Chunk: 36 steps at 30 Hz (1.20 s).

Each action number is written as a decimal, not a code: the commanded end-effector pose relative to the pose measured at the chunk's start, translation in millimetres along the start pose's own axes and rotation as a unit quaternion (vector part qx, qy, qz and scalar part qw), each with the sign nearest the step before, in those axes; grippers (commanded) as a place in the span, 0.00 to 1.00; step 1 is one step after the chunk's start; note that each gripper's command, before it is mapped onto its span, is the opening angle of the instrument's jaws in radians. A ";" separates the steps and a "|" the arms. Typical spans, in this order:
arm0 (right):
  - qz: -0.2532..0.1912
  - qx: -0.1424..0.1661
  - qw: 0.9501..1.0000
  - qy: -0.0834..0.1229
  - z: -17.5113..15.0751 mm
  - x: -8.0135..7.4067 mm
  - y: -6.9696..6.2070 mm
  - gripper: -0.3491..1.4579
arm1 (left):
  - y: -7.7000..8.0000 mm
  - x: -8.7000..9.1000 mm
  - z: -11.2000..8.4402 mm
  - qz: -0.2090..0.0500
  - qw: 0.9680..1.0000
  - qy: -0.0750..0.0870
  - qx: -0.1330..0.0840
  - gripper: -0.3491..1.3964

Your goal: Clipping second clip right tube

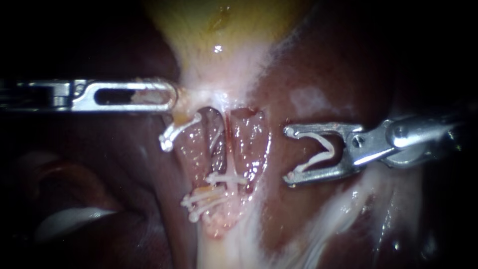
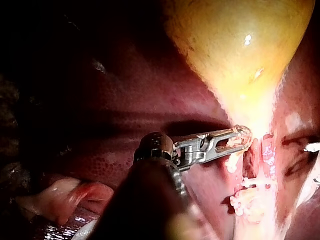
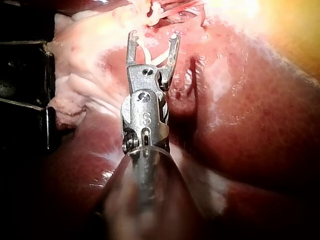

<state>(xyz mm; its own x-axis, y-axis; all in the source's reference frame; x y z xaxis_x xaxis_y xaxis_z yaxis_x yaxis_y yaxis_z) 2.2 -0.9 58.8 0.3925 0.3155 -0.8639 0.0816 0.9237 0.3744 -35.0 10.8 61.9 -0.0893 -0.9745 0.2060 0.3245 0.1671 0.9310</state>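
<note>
left instrument (image 1: 168, 95): comes in flat from the left, jaws clamped on the pale tissue right where the gallbladder (image 1: 214, 30) narrows down. The left wrist view shows a bit of that tissue pinched at the tip.
right instrument (image 1: 288, 154): jaws spread wide but not empty. Each one presses on a leg of the loaded clip (image 1: 318, 149), so it's gripping that.
loaded clip: white, V-shaped, mouth gaping toward the tubes. It hangs over the liver (image 1: 323, 65) and touches neither tube.
right tube (image 1: 228, 144): thin reddish strand running down the middle of the opened-up patch below the gallbladder's neck. A flap of red tissue sits between it and the tips of my right jaws, so the loaded clip is near it, not on it.
seated clip (image 1: 226, 178): white, lying across the low end of the right tube.
left tube (image 1: 215, 139): already cut through, one clipped stump under my left jaws, the other down at the lower clips.
lower clips (image 1: 204, 200): a little white bunch, low on the left tube's side, just beside the seated clip.
upper clip (image 1: 175, 130): tilted, just under my left jaws.
</note>
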 end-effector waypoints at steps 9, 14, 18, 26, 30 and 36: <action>0.015 -0.003 1.000 0.000 1.1 0.0 0.0 0.47 | -0.1 0.2 -0.2 0.001 1.000 0.001 0.000 0.00; 0.040 -0.007 0.999 0.001 2.2 -0.5 0.1 0.46 | -0.1 0.2 -0.2 0.001 1.000 0.001 0.000 0.00; 0.070 -0.012 0.997 0.001 3.5 -1.4 0.2 0.46 | -0.1 0.3 -0.2 0.002 1.000 0.001 0.000 0.00; 0.138 -0.016 0.990 0.006 6.6 -3.0 0.2 0.47 | -0.1 0.3 -0.3 0.002 1.000 0.001 0.000 0.00; 0.157 -0.019 0.987 0.007 7.6 -3.4 0.6 0.47 | -0.2 0.3 -0.3 0.002 1.000 0.001 0.000 0.00; 0.189 -0.020 0.982 0.011 8.6 -3.9 1.2 0.47 | -0.3 0.4 -0.3 0.002 1.000 0.001 0.000 0.00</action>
<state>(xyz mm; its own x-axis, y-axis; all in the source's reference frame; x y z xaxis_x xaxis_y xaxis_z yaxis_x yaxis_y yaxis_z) 8.7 -2.8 65.7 0.3663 0.6450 -0.6707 -0.1033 0.7445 0.6596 -34.8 10.3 61.6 -0.0865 -0.9742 0.2084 0.3245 0.1703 0.9304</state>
